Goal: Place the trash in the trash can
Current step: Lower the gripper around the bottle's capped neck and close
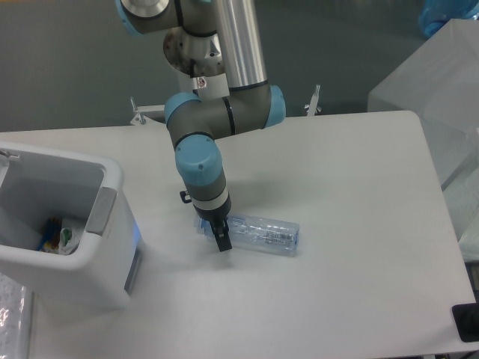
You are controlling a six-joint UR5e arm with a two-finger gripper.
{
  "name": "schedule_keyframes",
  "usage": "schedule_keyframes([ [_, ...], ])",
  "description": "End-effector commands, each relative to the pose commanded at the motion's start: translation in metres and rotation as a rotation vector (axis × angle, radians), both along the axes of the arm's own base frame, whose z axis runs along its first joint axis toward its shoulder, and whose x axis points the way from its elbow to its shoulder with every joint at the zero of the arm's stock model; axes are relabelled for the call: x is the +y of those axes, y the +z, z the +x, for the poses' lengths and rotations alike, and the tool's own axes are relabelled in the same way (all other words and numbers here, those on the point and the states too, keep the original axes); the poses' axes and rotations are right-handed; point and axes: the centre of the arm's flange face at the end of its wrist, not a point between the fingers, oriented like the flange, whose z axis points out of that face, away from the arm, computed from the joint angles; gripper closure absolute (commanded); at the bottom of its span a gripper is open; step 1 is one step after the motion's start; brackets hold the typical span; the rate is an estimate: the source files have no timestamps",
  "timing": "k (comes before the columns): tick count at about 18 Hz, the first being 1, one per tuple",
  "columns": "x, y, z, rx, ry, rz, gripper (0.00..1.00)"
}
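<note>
end effector [221, 236] at bottle [262, 234], trash can [112, 224] left

White table [352, 224], rounded corners, matte top, even light, soft shadows. Dark grey wall [67, 60] behind. Translucent plastic sheeting [441, 82] at right. Small black object [468, 323] at lower right edge.

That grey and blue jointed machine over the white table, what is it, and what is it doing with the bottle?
It is a robot arm, filmed by one fixed camera looking down from in front. Its tip is a gripper with two dark fingers, lowered onto the cap end of a clear plastic bottle that lies on its side on the table. Whether the fingers have closed on it is hard to tell. At the left stands a white trash can, with a crumpled wrapper and a blue-and-yellow packet already inside.
</note>
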Motion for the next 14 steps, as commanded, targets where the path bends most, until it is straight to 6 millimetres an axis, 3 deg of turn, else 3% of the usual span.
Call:
schedule_keyframes([
  [5,-0.0006,-0.0001,-0.0005,0.005,0.019,-0.004,0.15],
  [7,-0.0005,0.0001,-0.0006,0.006,0.025,-0.002,0.2],
  [14,0.0052,0.0082,-0.0009,0.017,0.029,0.012,0.21],
])
